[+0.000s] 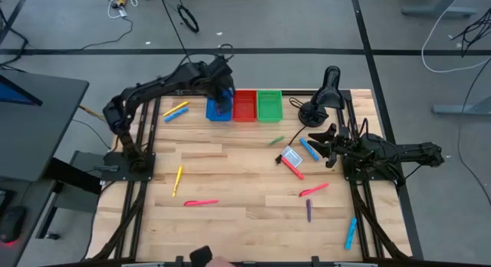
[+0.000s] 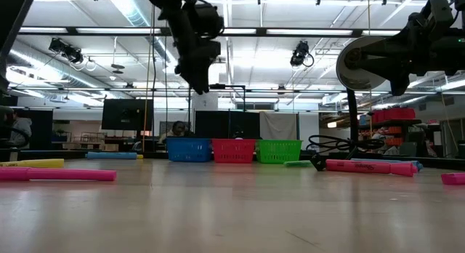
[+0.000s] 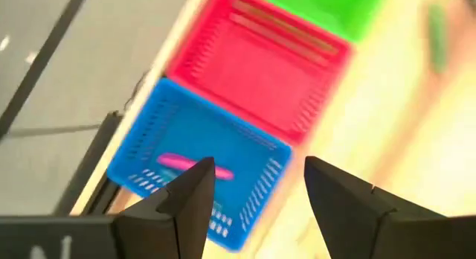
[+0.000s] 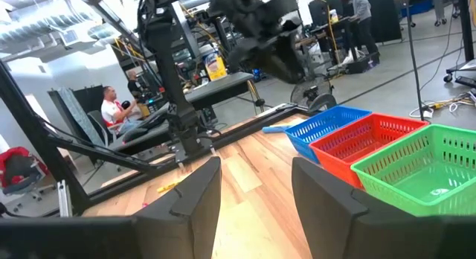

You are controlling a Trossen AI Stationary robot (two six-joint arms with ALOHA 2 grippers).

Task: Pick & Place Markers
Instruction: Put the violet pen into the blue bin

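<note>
My left gripper [image 1: 222,92] hangs open above the blue bin [image 1: 219,110] at the table's far edge; the left wrist view shows its fingers apart [image 3: 256,186] over the bin, where one pink marker [image 3: 190,164] lies on the floor. My right gripper [image 1: 323,144] is open and empty [image 4: 256,177] near the table's right side, pointing left beside a blue marker [image 1: 309,149]. Loose on the table lie a red marker [image 1: 292,168], a pink one [image 1: 313,189], a purple one [image 1: 309,211], a green one [image 1: 276,140] and another pink one [image 1: 201,202].
A red bin [image 1: 245,106] and a green bin [image 1: 270,105] stand right of the blue one. A white-and-blue card [image 1: 291,155] lies by the right gripper. A black stand [image 1: 313,112] sits at the far right. Yellow and blue markers [image 1: 176,111] lie far left, and people are visible beyond the table.
</note>
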